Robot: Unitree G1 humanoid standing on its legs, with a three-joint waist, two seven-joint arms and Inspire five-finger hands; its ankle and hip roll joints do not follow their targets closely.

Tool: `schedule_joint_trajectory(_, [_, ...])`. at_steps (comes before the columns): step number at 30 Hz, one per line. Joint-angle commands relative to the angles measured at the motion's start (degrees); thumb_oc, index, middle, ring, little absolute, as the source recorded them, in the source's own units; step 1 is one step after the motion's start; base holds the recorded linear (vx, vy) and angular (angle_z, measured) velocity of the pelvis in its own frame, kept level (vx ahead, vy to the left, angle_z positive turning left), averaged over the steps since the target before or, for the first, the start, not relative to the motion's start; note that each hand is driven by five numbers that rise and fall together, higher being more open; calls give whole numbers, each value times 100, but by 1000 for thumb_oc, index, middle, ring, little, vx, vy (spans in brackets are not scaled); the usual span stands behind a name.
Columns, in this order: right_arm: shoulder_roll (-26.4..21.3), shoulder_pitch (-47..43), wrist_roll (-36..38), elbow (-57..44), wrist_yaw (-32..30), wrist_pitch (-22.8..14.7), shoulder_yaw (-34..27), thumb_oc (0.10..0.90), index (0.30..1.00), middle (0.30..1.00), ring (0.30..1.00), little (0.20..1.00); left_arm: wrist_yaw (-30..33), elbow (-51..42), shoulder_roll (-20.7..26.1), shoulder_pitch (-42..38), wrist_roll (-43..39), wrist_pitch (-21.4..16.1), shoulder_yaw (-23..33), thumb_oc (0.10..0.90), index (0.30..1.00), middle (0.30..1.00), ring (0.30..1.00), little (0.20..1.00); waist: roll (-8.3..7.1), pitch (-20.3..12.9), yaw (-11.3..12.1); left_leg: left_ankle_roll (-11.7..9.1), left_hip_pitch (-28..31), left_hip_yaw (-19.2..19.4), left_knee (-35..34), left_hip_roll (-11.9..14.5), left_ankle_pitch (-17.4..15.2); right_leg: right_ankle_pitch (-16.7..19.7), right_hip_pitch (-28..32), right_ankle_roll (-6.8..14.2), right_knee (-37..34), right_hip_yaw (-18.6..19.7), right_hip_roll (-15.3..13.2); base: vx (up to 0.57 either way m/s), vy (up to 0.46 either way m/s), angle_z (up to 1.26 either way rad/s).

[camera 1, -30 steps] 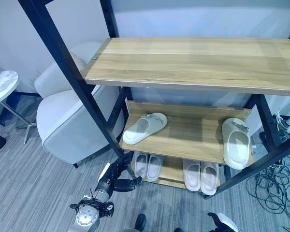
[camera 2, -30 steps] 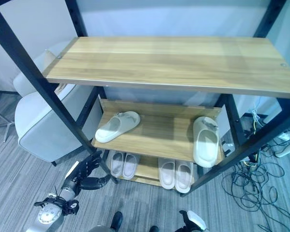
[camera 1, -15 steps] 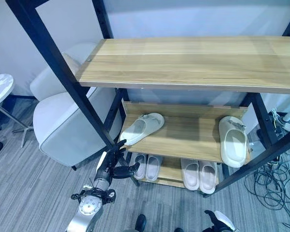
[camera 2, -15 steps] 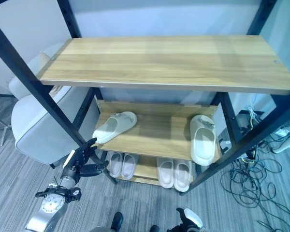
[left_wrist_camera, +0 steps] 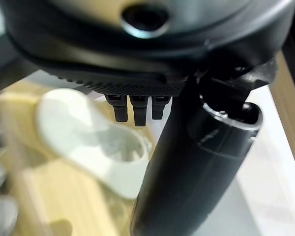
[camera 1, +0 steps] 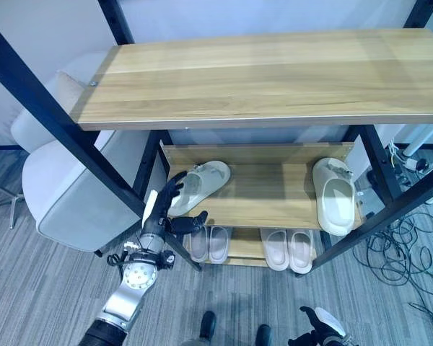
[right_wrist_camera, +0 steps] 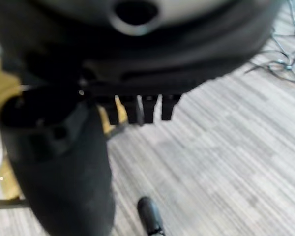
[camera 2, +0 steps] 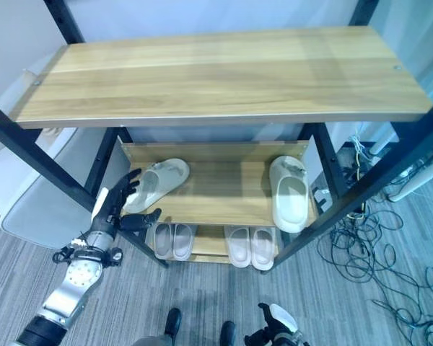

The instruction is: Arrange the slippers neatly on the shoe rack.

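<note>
I'm seeing the left hand (camera 1: 167,209) with fingers spread apart, hovering at the heel of the pale cream slipper (camera 1: 200,184) lying angled at 9 o'clock on the shoe rack (camera 1: 274,202)'s middle shelf. Its chunky-soled mate (camera 1: 334,194) is sitting at 3 o'clock. The right hand (right_wrist_camera: 137,105) is hanging relaxed over the floor.

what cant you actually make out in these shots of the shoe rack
- Lower pairs of slippers: their toe ends are hidden under the middle shelf.
- Right hand: cut off by the bottom edge of the eye views, finger pose unclear.
- Left slipper: blurred in the left wrist view, so contact with the left hand is uncertain.
</note>
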Motion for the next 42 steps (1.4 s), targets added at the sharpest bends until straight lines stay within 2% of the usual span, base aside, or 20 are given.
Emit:
schedule_joint_trajectory(1, [-228, -74, 88, -365, -94, -112, 99, 800, 900, 900, 900, 900, 476, -94, 520, -1091, 674, -526, 351, 800, 900, 900, 900, 900, -237, -153, -79, 3, -241, 233, 6, -277, -244, -442, -262, 438, 34, 59, -369, 3, 25, -10])
schedule_joint_trajectory(7, [-286, -114, 131, -449, -28, -148, 144, 800, 900, 900, 900, 900, 655, 131, 962, -1443, 1224, -427, 390, 800, 900, 900, 900, 900, -242, -179, -92, 33, -389, 287, 6, -297, -226, -383, -458, 450, 34, 149, -391, 3, 14, -9])
schedule_joint_trajectory(14, [-337, -244, 206, -515, 15, -194, 235, 800, 900, 900, 900, 900, 908, 718, 1512, -2115, 2055, -202, 158, 800, 900, 900, 900, 900, -230, -106, -173, 54, -585, 323, 6, -311, -195, -291, -693, 466, 34, 205, -421, -2, 15, -8])
schedule_joint_trajectory(25, [-408, -274, 267, -638, 2, -276, 240, 800, 900, 900, 900, 900, 1084, 1267, 2153, -2750, 2868, 46, -228, 800, 900, 900, 900, 900, -329, 8, -219, 94, -671, 367, 6, -290, -205, -237, -797, 503, 34, 285, -421, 0, 2, -1])
schedule_joint_trajectory(31, [-417, -304, 267, -682, 9, -301, 268, 800, 900, 900, 900, 900, 1142, 1454, 2215, -2844, 3021, 120, -290, 800, 900, 900, 900, 900, -400, 70, -252, 114, -731, 377, 6, -285, -206, -202, -878, 514, 34, 319, -417, 0, 3, -3])
schedule_joint_trajectory(39, [-388, -321, 266, -793, -55, -325, 289, 800, 900, 900, 900, 900, 1305, 1671, 1875, -2962, 3098, 212, -380, 800, 900, 900, 900, 900, -486, 141, -305, 129, -801, 399, 6, -288, -208, -161, -963, 521, 34, 362, -419, 0, 0, 0])
schedule_joint_trajectory(40, [-388, -320, 266, -803, -62, -325, 283, 800, 900, 900, 900, 900, 1321, 1704, 1843, -2986, 3074, 211, -382, 629, 644, 644, 644, 644, -489, 146, -309, 131, -809, 399, 6, -290, -207, -155, -975, 522, 34, 365, -418, -15, 7, -4])
schedule_joint_trajectory(41, [-382, -314, 267, -813, -65, -326, 282, 800, 900, 900, 900, 900, 1321, 1705, 1817, -3008, 3046, 208, -384, 563, 545, 545, 545, 545, -491, 149, -318, 133, -814, 401, 6, -289, -203, -152, -983, 522, 34, 367, -417, -6, 3, -6])
schedule_joint_trajectory(42, [-379, -312, 266, -814, -74, -326, 284, 800, 900, 900, 900, 900, 1322, 1722, 1784, -3017, 3022, 204, -397, 464, 396, 396, 396, 396, -495, 149, -322, 134, -819, 400, 6, -289, -205, -148, -989, 522, 34, 373, -419, -3, 5, -7])
